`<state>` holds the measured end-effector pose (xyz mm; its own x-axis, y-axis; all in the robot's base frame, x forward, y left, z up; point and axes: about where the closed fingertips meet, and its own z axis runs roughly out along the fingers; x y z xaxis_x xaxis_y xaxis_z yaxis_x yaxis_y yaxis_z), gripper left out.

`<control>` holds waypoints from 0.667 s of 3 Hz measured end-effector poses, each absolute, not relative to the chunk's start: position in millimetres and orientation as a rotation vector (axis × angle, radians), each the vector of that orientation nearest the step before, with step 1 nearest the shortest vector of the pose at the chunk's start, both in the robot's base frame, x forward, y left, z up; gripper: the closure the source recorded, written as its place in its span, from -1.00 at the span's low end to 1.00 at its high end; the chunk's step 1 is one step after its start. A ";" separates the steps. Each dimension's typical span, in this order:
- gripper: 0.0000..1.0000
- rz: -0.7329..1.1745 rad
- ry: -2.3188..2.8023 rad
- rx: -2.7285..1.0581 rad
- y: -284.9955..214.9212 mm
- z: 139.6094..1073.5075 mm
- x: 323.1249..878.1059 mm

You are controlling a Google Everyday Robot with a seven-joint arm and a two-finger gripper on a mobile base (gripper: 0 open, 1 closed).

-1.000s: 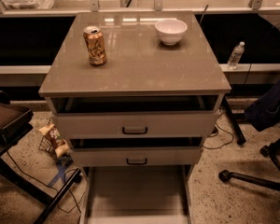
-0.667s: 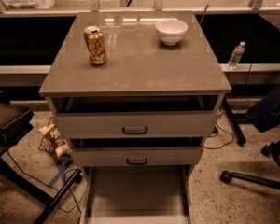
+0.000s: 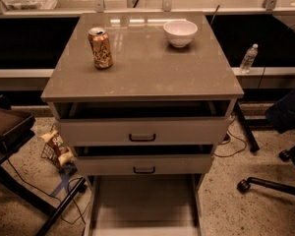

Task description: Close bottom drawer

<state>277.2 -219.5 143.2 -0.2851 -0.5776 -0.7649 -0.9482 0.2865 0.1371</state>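
Observation:
The cabinet (image 3: 142, 77) has a brown top and three pale grey drawers. The bottom drawer (image 3: 145, 205) is pulled far out; its long flat tray runs to the bottom edge of the view and its front and pull are cut off below. The top drawer (image 3: 142, 131) and the middle drawer (image 3: 143, 164), each with a black pull, stand slightly open. The gripper is not in view.
A drink can (image 3: 100, 48) and a white bowl (image 3: 180, 32) stand on the cabinet top. A water bottle (image 3: 249, 58) stands on a ledge at the right. An office chair base (image 3: 270, 183) is at the right. A snack bag (image 3: 56, 146), cables and a dark chair (image 3: 10, 127) are at the left.

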 end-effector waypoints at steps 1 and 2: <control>1.00 0.802 1.934 -1.355 -211.3 136.0 289.4; 1.00 0.769 1.904 -1.379 -205.5 134.2 314.3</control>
